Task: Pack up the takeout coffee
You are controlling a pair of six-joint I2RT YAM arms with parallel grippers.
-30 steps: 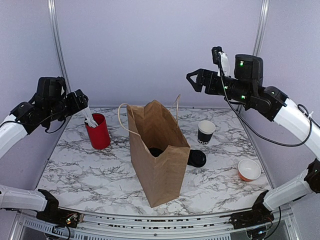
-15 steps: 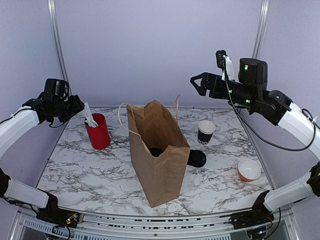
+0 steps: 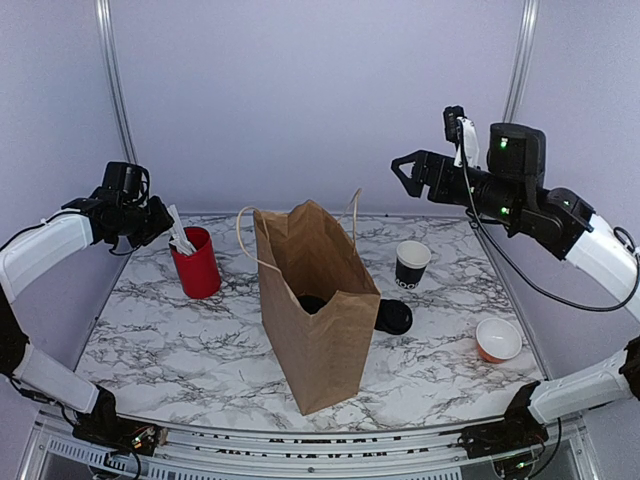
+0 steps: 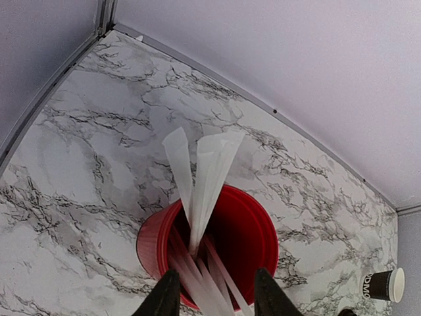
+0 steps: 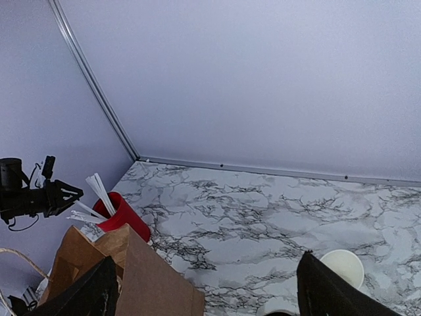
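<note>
The takeout coffee (image 3: 394,317), a small black cup with a black lid, stands against the right side of the brown paper bag (image 3: 318,330), which partly hides it. My left gripper (image 3: 162,222) hovers at the back left, just above the red cup of white sticks (image 3: 197,265). In the left wrist view its gripper (image 4: 216,296) is over the red cup (image 4: 217,243); the jaws stand apart and the sticks (image 4: 207,171) run up between them, not pinched. My right gripper (image 3: 402,166) hangs open high above the table's back right, holding nothing.
An open black cup with a white inside (image 3: 411,264) stands behind the lidded one. A small orange bowl (image 3: 498,340) sits near the right edge. The bag's rope handles (image 3: 243,235) stick up at its back. Walls close in behind and at both sides.
The left gripper's jaws have narrowed above the red cup as that arm's elbow swung. The right gripper has drifted a little to the right, still wide.
</note>
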